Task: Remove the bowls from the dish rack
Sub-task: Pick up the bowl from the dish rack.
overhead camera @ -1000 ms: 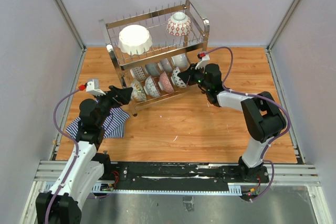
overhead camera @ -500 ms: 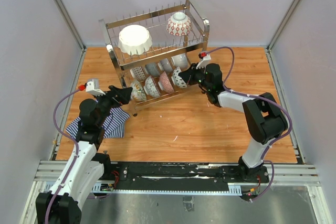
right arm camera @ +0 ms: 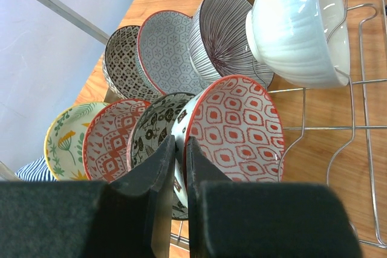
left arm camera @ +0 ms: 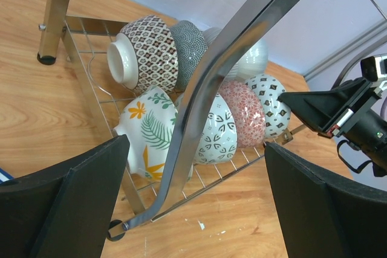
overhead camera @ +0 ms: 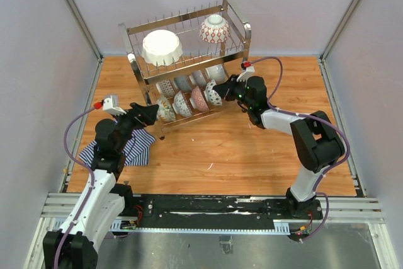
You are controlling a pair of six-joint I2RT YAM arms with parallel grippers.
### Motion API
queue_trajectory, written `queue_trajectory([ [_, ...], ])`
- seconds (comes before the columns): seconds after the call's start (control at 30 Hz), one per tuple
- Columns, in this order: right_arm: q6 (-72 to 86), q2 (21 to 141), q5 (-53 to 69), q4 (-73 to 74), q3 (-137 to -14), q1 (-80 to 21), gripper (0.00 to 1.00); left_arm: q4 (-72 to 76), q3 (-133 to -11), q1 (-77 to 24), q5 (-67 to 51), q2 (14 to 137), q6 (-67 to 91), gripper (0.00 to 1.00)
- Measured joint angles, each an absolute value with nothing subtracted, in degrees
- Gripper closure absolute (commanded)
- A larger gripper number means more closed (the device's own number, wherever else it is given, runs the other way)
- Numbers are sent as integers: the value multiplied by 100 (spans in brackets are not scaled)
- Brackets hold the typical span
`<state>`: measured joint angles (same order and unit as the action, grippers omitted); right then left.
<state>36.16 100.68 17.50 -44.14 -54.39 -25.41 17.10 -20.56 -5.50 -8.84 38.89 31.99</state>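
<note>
The right gripper [right arm camera: 181,143] has its jaws pinched almost together on the rim of a red-diamond bowl [right arm camera: 236,128]. One finger lies on the patterned inner face and the other on the bowl's back, close beside a black-flowered bowl [right arm camera: 154,131]. The held bowl stands on edge at the end of the front row on the lower tier of the dish rack [overhead camera: 244,33]. It is the bowl of that row nearest the right arm.

Just past those jaws leans the back row, with a pale ribbed bowl [right arm camera: 299,25] at the near end.

The left gripper [left arm camera: 196,146] has its jaws spread wide and grips nothing. The rack's chrome corner post [left arm camera: 242,34] runs across the gap between the fingers, a little beyond the tips, and I see neither finger touching it. Behind the post sits a leaf-patterned bowl [left arm camera: 151,128].

Up above both sets of jaws, the top tier carries a scalloped white bowl [overhead camera: 162,47] and a red lattice bowl [overhead camera: 215,29]. A striped cloth [overhead camera: 135,146] lies on the table behind the left jaws, under that arm.
</note>
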Motion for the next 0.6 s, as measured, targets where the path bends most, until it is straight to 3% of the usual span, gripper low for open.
queue_trajectory([
  [0.6,4143,10110,1721,-4672,-5439,-2552,99,1793,-2040,-550,-884,3962,3201,0],
])
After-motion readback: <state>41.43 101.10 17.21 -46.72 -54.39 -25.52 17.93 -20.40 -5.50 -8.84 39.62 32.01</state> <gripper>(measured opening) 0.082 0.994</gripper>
